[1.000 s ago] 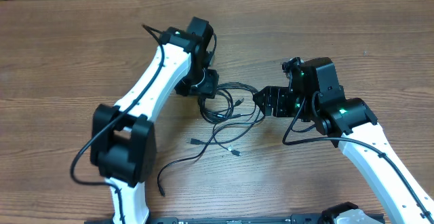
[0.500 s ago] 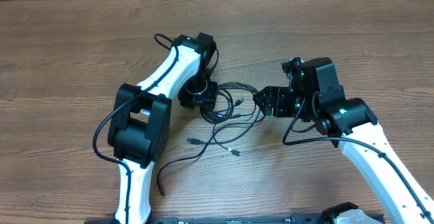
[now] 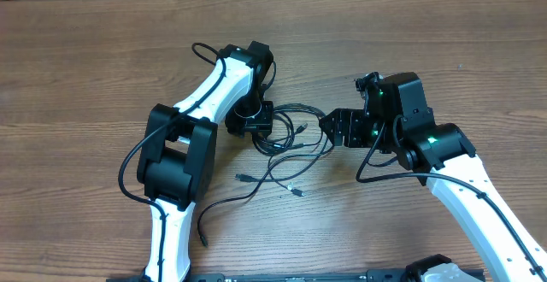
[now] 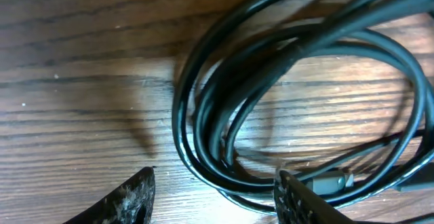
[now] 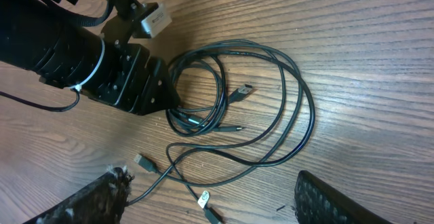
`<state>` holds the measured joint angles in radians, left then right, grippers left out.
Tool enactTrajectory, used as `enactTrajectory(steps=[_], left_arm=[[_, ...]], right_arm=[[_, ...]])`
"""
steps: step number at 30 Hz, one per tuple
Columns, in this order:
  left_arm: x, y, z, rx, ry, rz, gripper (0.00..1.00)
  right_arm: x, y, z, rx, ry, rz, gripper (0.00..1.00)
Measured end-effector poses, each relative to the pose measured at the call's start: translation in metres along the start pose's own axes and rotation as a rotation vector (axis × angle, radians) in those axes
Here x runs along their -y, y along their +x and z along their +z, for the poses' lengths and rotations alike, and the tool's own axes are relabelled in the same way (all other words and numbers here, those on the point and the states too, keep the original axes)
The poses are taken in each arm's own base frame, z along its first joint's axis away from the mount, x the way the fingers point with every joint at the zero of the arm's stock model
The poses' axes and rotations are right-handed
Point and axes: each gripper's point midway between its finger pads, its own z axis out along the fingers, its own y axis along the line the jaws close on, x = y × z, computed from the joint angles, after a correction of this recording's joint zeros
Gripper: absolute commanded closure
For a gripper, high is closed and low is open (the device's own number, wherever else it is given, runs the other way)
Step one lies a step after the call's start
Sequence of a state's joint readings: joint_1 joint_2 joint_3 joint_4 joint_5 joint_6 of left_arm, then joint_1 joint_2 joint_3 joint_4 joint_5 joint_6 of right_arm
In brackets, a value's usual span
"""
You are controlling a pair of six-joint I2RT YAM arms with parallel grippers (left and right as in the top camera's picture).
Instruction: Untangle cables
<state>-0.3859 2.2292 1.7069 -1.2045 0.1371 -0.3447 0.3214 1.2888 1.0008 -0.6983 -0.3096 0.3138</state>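
The cables (image 3: 289, 137) are thin black cords lying looped and crossed on the wooden table between my two arms, with loose ends trailing toward the front (image 3: 248, 179). My left gripper (image 3: 256, 126) is open and low over the left edge of the loops; in the left wrist view the bundled loops (image 4: 271, 95) lie just ahead of its open jaws (image 4: 215, 200), with a silvery plug (image 4: 332, 181) by the right finger. My right gripper (image 3: 329, 126) is open at the right edge of the loops; its wrist view shows the cables (image 5: 244, 108) spread ahead of its open jaws (image 5: 210, 207).
The wooden table (image 3: 85, 77) spreads all around. A long cable tail (image 3: 214, 209) runs toward the front left by the left arm's base. Thicker black wires run along both white arms.
The left arm's elbow has swung right and folded, and its gripper has settled lower at the loops' left edge. The right arm and the cables have stayed put.
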Motion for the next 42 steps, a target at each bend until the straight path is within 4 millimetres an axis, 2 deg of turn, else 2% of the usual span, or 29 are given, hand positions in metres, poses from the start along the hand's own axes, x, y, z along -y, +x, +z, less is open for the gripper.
enactTrajectory(steps=[4, 9, 21, 26, 28, 30, 38, 42], left_arm=[[-0.001, 0.0, 0.0, 0.001, -0.003, -0.046, 0.45], [-0.001, 0.0, 0.0, 0.001, -0.004, -0.078, 0.52], [0.001, -0.007, 0.002, 0.028, 0.008, -0.095, 0.53], [-0.001, -0.002, 0.008, 0.012, 0.001, -0.101, 0.63], [-0.001, -0.002, 0.009, 0.01, 0.0, -0.105, 0.74], [-0.001, -0.001, 0.009, 0.009, 0.001, -0.111, 0.94], [-0.005, 0.01, 0.006, -0.037, -0.019, -0.118, 0.96], [0.001, 0.0, -0.012, -0.004, -0.005, -0.096, 0.96]], right_arm=[[0.0, 0.0, 0.0, 0.0, 0.0, 0.0, 0.24], [0.0, 0.0, 0.0, 0.001, 0.0, 0.0, 0.24], [0.0, 0.0, 0.0, 0.001, 0.0, 0.0, 0.24], [0.0, 0.0, 0.0, 0.0, -0.001, 0.0, 0.24], [0.0, 0.0, 0.0, 0.0, 0.0, 0.0, 0.24], [0.0, 0.0, 0.0, 0.0, 0.0, 0.0, 0.24], [0.0, 0.0, 0.0, 0.0, 0.0, 0.0, 0.23], [0.0, -0.001, 0.0, 0.002, -0.001, 0.0, 0.2]])
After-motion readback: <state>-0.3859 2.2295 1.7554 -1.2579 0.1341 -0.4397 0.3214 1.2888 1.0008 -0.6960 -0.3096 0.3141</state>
